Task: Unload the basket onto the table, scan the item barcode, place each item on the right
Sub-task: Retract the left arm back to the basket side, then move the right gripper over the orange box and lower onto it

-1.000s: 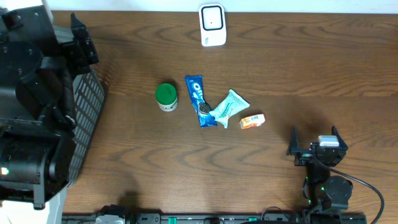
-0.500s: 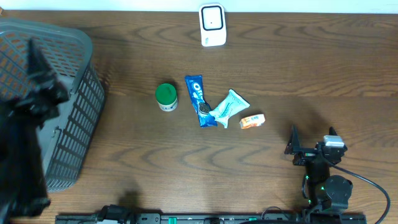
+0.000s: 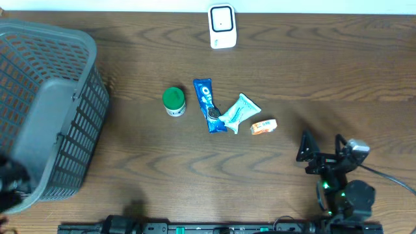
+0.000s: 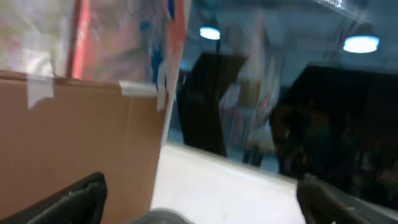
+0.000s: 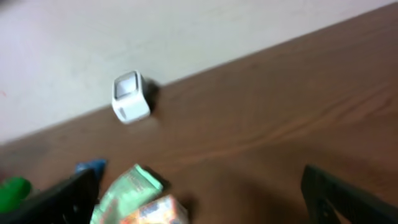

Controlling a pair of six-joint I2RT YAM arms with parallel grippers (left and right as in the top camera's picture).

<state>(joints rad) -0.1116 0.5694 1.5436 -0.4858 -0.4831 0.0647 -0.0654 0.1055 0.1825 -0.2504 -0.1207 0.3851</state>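
Several items lie mid-table: a green-lidded can (image 3: 173,101), a blue cookie packet (image 3: 208,104), a mint-green pouch (image 3: 239,112) and a small orange box (image 3: 263,126). The white barcode scanner (image 3: 221,26) stands at the far edge. My right gripper (image 3: 322,151) sits near the front right, open and empty, facing the items. Its wrist view shows the scanner (image 5: 130,98), the pouch (image 5: 127,190) and the orange box (image 5: 155,211) ahead of the right gripper (image 5: 205,199). My left gripper (image 4: 199,205) is wide open, empty and aimed off the table at a cardboard box (image 4: 74,143).
A grey mesh basket (image 3: 58,32) fills the left side of the table. A dark part of the left arm (image 3: 10,185) shows at the lower left edge. Bare wood lies between the items and the right gripper.
The left arm has swung up and left out of the overhead view, uncovering the basket. Its jaws opened a little wider. The right gripper shifted slightly.
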